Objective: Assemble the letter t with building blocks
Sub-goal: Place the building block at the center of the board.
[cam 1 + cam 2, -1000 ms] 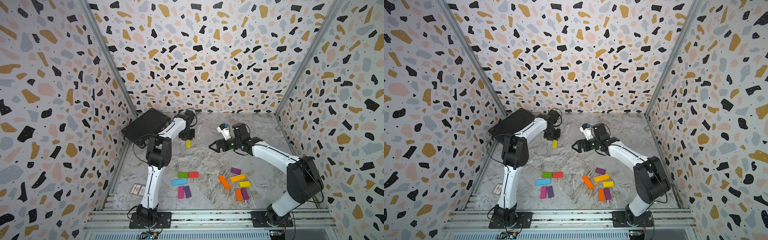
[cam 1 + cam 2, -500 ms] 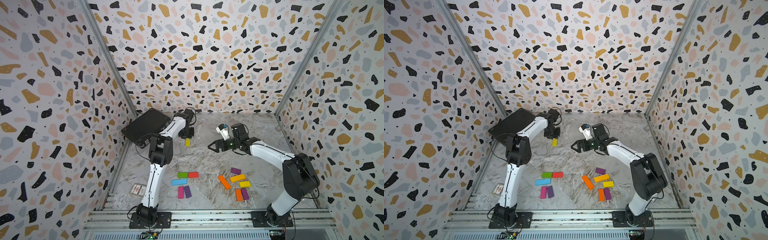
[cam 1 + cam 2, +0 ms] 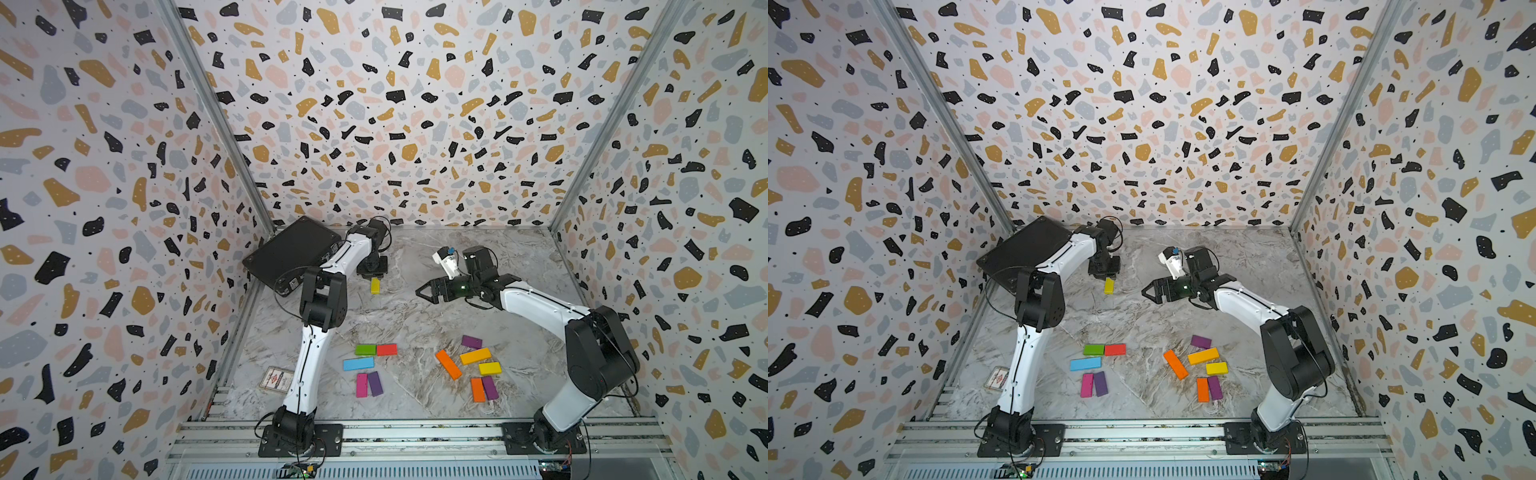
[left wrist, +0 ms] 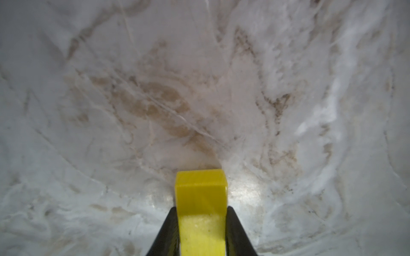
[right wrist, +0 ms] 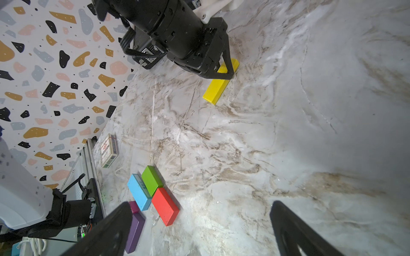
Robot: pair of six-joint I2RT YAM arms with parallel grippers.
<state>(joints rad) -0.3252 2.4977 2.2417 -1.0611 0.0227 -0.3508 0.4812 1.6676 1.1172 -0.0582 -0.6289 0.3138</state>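
Your left tool (image 4: 201, 209) clamps the flat yellow block (image 4: 200, 188) on the marble tabletop (image 4: 199, 88); right tool (image 5: 200, 205) hangs wide apart, empty.

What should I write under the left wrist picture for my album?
Left gripper clamped on a yellow block, marbled tabletop all around.

Right arm (image 3: 540, 309) shifted (only slightly)

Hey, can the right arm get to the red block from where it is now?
Probably yes. The right gripper is open and empty, and bare table lies between it and the red block. The green block abuts one short end, but the long sides look free.
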